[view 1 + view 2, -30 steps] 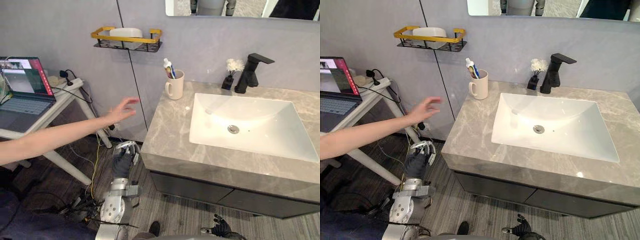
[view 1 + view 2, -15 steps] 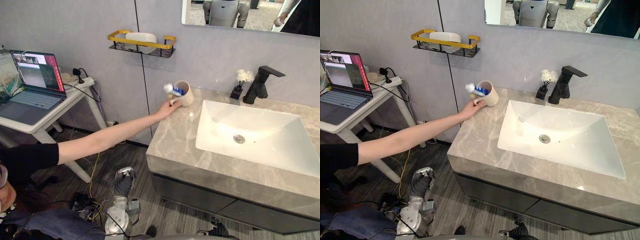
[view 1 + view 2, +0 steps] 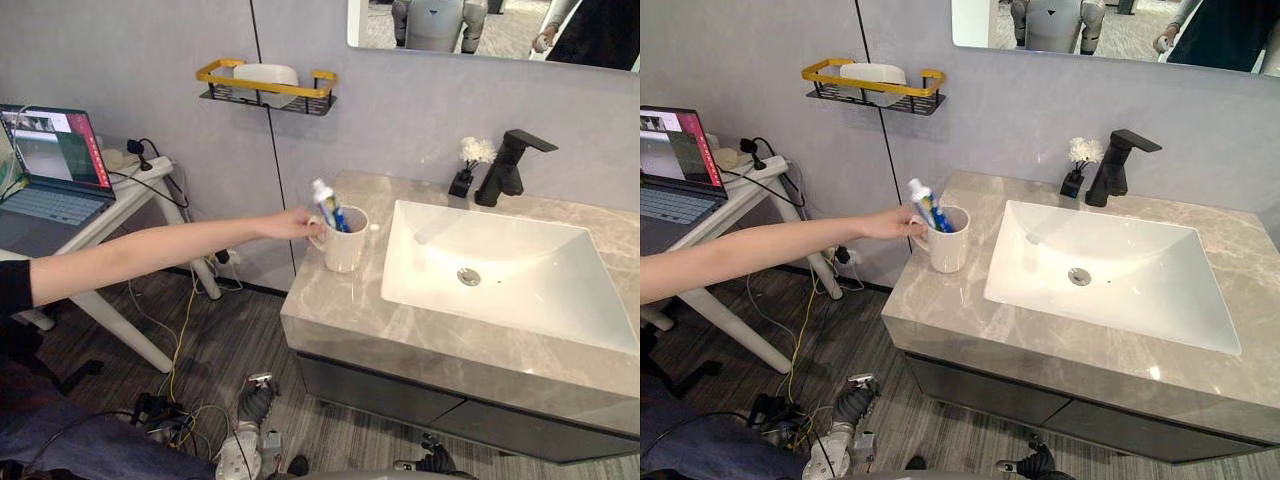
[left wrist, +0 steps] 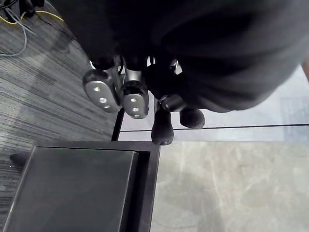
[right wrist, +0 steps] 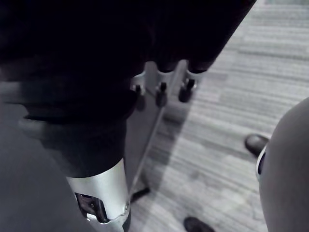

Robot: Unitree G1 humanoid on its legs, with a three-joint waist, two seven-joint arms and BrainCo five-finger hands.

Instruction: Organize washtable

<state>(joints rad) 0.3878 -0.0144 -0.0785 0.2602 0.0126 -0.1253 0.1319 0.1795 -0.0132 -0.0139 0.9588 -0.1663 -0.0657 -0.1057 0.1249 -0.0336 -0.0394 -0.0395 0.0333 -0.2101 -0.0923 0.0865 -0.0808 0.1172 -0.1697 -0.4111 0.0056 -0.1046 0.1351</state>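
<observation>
The robot's own work has not begun, by the look of it; a person's hand (image 3: pixel 291 223) grips the handle of the cream mug (image 3: pixel 345 246), which stands on the washtable counter (image 3: pixel 345 305) near its left edge, just beside the white basin (image 3: pixel 520 275); a toothpaste tube (image 3: pixel 322 196) and a blue toothbrush (image 3: pixel 339 219) lean in the mug

Both robot hands hang low by the floor in front of the cabinet; the left hand (image 4: pixel 134 98) has its fingers curled nearly shut and holds nothing, and the right hand (image 5: pixel 162 90) is relaxed and likewise empty

The next move, I judge, calls for waiting until the person's arm is off the counter, then lifting 1 hand, likely the left as the nearer, up to the mug; the arm lying across the left approach is the main obstacle, and the counter's front edge must be cleared on the way up

At the back stand a black faucet (image 3: pixel 508 165) and a small vase (image 3: pixel 464 177) of white flowers, well apart from the mug; a yellow wall shelf (image 3: pixel 262 82) hangs above, and a laptop (image 3: pixel 48 168) sits on a side table to the left
</observation>
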